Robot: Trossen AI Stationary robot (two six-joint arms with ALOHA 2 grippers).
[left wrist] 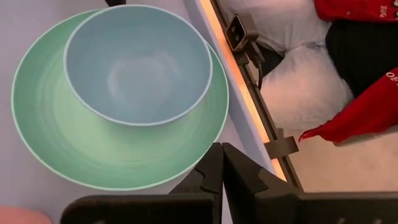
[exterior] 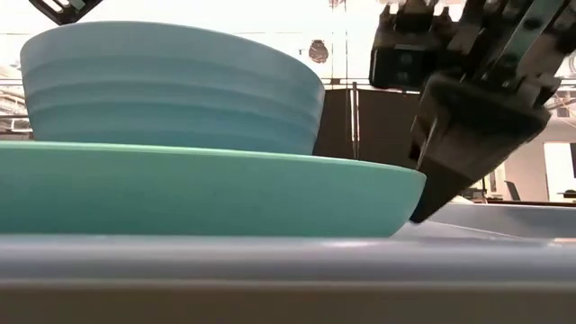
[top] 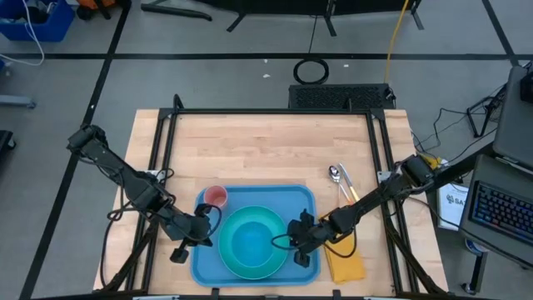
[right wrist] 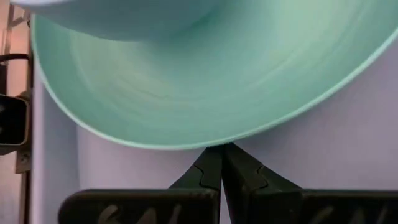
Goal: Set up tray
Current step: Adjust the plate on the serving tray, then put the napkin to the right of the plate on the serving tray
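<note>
Tray [top: 305, 200]: lower centre of high view, holding plate [top: 265, 258] with bowl [top: 250, 242].
Left gripper [top: 206, 234], right gripper [top: 293, 239]: jaws pressed together, empty, flanking plate.
Risk: closed tips nudging plate, sliding stack.

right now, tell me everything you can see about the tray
The tray is a large, flat, medium-blue rectangle with rounded corners and a raised rim, plastic by the look of it. It lies level on the wooden table near its front edge. On it sits a round cyan plate with a small blue bowl in it, and a pink cup stands at its far left corner. The shut right pincer is low over its surface by the plate's rim.
</note>
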